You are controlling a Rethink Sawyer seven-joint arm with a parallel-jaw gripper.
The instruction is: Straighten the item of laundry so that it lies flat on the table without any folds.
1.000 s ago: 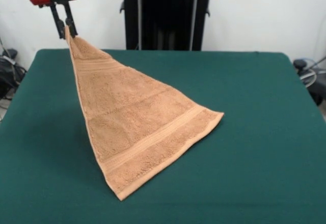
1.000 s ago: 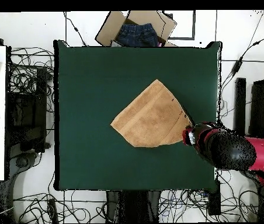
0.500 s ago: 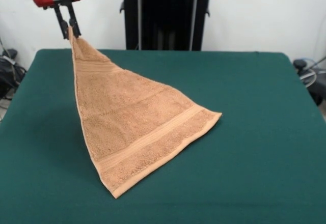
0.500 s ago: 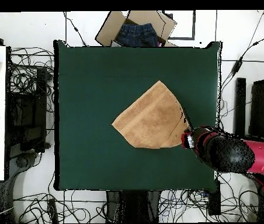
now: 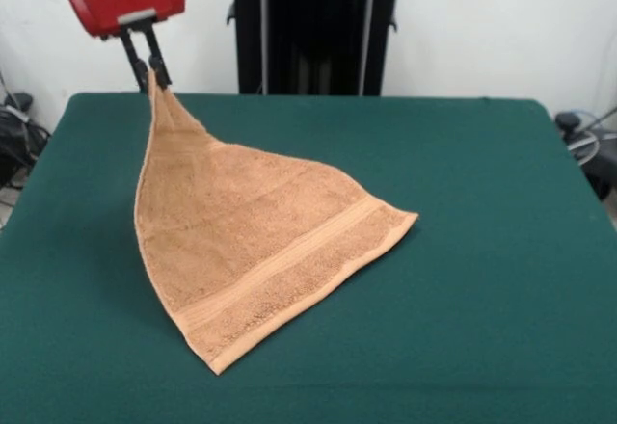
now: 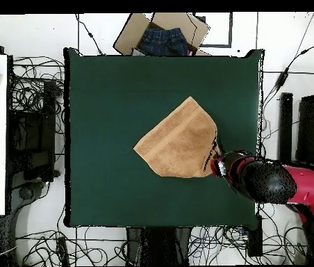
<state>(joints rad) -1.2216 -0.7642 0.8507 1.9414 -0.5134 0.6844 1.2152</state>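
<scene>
The gripper (image 5: 154, 69) pinches one corner of the towel (image 5: 260, 241) and holds it high above the table (image 5: 482, 251), so the cloth hangs as a slack tent. The opposite striped edge rests mid-table, likely anchoring it for spreading flat.

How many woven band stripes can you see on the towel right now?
2. One runs along the towel near its low front edge, resting on the table; a fainter one crosses the raised part just below the gripper. Folds may hide more.
</scene>
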